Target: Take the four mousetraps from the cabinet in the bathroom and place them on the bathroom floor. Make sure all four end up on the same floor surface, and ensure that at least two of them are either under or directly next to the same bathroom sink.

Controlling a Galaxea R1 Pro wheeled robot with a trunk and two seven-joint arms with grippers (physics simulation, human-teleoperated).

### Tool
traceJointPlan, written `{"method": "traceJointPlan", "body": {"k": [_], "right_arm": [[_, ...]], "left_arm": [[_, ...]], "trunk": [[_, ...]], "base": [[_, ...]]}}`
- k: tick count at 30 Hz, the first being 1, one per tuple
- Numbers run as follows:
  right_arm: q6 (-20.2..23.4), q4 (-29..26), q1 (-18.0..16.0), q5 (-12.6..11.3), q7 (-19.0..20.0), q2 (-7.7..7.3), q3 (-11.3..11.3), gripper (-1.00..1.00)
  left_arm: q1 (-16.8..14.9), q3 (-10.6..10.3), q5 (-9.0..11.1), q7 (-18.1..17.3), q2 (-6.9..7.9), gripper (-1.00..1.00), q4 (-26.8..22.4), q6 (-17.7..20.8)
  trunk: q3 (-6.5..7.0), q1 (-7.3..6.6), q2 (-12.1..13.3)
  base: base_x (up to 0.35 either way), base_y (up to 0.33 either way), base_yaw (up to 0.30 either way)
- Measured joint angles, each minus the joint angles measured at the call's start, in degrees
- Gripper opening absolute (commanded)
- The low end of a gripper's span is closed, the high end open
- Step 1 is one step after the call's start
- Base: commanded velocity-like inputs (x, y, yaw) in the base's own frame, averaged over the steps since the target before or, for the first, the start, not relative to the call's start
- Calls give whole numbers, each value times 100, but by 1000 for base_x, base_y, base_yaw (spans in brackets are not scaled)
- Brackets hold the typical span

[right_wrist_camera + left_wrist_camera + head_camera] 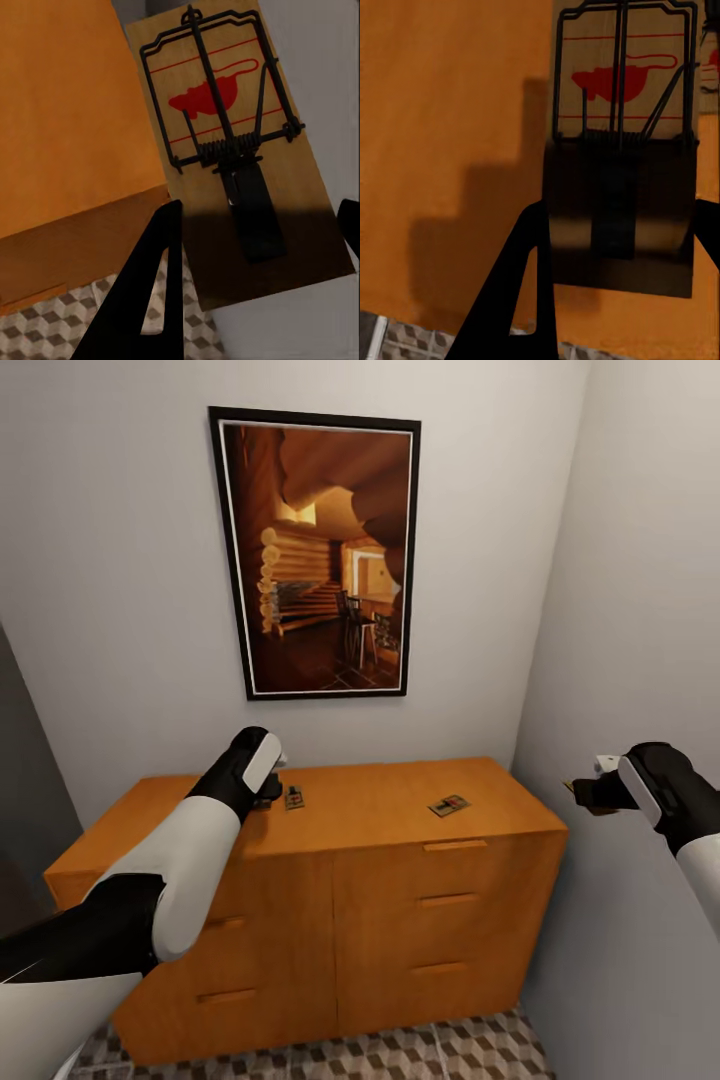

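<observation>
Cabinet: orange-brown wood, smooth, satin sheen. Mousetraps: pale bare wood slab, red printing, dark wire metal spring and bar. Floor tiles: matt, cube print. Walls: matt, smooth paint. Picture frame: black, smooth.

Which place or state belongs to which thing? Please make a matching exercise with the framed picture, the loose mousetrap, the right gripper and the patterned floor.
Things:
1. framed picture
2. loose mousetrap
3. right gripper
4. patterned floor

Places or states:
A. lying on top of the cabinet, toward its right end
B. hanging on the wall above the cabinet
C. below the cabinet's front
D. shut on the held mousetrap, in the air beyond the cabinet's right end

Pairs: 1-B, 2-A, 3-D, 4-C
</observation>
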Motion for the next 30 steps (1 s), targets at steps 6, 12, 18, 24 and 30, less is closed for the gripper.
{"method": "traceJointPlan", "body": {"k": [6, 12, 18, 24, 30], "right_arm": [[-1, -6, 1, -23, 2, 236, 2, -100], [-1, -6, 0, -1, 0, 478, 2, -100], [-1, -6, 0, 11, 0, 582, 2, -100], [-1, -12, 0, 18, 2, 607, 9, -100], [-1, -20, 0, 10, 8, 609, 11, -100]], "left_arm": [[0, 10, -9, 3, 84, -100, 2, 6], [0, 15, 3, 1, 134, -100, 8, 22], [0, 17, 21, -4, 150, -100, 9, 42], [0, 17, 55, -19, 149, -100, -15, 51], [0, 23, 56, -30, 147, -100, -46, 56]], "trunk": [[0, -2, 0], [0, -3, 0], [0, -3, -1], [0, -3, -1], [0, -3, -1]], "base": [[-241, -77, 0], [-51, -14, 0], [-8, -2, 0], [-1, 0, 0], [0, 0, 0]]}}
